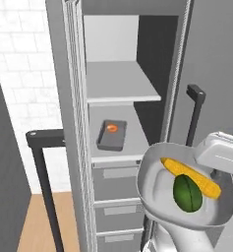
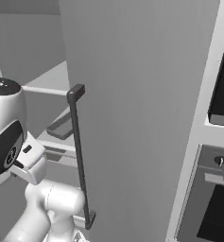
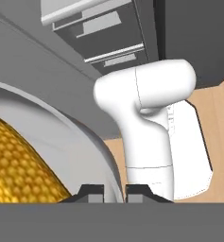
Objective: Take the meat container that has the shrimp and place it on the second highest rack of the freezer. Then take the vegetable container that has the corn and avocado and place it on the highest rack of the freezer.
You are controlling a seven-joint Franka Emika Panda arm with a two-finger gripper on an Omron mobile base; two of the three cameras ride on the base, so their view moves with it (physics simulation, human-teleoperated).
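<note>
- Claw: fingers pinched on the thick rim of the vegetable container, one tip on each side of the rim.
- Container held in the air, in front of the open freezer.
- Corn and avocado lie inside it, touching, just beside the claw.
- Highest rack: bare, up and beyond the claw.
- Second highest rack: carries the dark tray with the shrimp, well apart from the claw.
- Grey drawers beneath that rack.
</note>
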